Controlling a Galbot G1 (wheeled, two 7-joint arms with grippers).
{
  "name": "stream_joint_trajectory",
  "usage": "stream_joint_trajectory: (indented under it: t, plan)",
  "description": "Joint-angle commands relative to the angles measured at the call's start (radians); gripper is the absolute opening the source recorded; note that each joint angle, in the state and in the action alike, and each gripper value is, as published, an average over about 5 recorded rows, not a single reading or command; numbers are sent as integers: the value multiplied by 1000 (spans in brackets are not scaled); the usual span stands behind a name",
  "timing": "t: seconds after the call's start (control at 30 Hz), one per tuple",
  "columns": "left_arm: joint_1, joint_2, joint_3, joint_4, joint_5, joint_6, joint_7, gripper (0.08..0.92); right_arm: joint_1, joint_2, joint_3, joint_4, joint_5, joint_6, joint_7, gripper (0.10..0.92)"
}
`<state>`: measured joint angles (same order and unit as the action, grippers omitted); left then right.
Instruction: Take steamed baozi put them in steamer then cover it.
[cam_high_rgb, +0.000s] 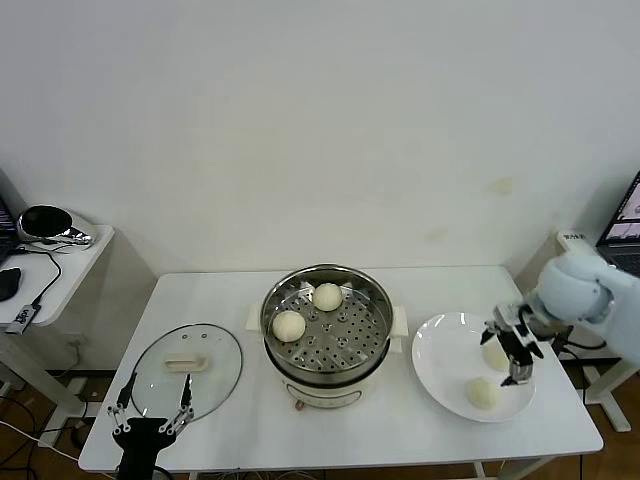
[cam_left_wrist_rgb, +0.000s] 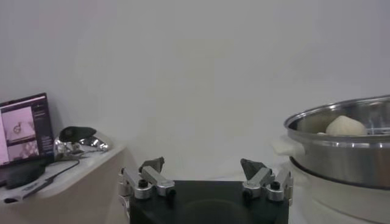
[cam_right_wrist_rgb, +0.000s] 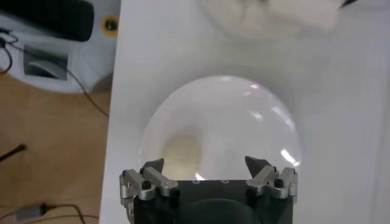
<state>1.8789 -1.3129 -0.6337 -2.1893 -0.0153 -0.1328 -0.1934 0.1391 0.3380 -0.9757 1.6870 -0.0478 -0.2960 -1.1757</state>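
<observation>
Buns first: we count four, all small, round, smooth and cream-white. Two sit on the hole-dotted tray inside the steamer (cam_high_rgb: 326, 332), one bun (cam_high_rgb: 327, 296) toward twelve o'clock and another bun (cam_high_rgb: 289, 325) toward nine o'clock of the tray. The steamer is a shiny steel pot on a cream-white base with side handles, standing at the middle of the white table (cam_high_rgb: 200, 290). The other two lie on the flat white plate (cam_high_rgb: 440, 345) at three o'clock of the steamer: one bun (cam_high_rgb: 494, 355) under the right gripper, one bun (cam_high_rgb: 482, 393) toward six o'clock of the plate.

At nine o'clock of the steamer we see the lid (cam_high_rgb: 187, 366), clear glass with a metal rim and a cream-white oblong handle, lying flat on the table.

Our right gripper (cam_high_rgb: 516, 352) hangs over the plate just above the farther bun, fingers spread apart and holding nothing; in the right wrist view a bun (cam_right_wrist_rgb: 180, 150) shows beyond the fingers, on the plate (cam_right_wrist_rgb: 244, 115). Our left gripper (cam_high_rgb: 150, 412) waits at the table's near edge, at six o'clock of the lid, fingers open and empty; its wrist view shows the steamer (cam_left_wrist_rgb: 341, 149) off to one side with a bun (cam_left_wrist_rgb: 345, 126) inside.
</observation>
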Motion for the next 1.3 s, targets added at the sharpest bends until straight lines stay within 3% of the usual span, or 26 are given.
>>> stream_joint_trajectory:
  t: [0.03,0.7,1.3]
  plan:
    - [13,-6,0,-4,6,-1,-1,823,-395,-21,290,-29,-142,58,34,823]
    - [25,-11,-17,-3,7,-8,-3,823,-417,138,303,-200,-162,44,73,813]
    - [16,-10,-15,3,4,-8,-5,823,-360,159,286,-215,-133,28,69,589]
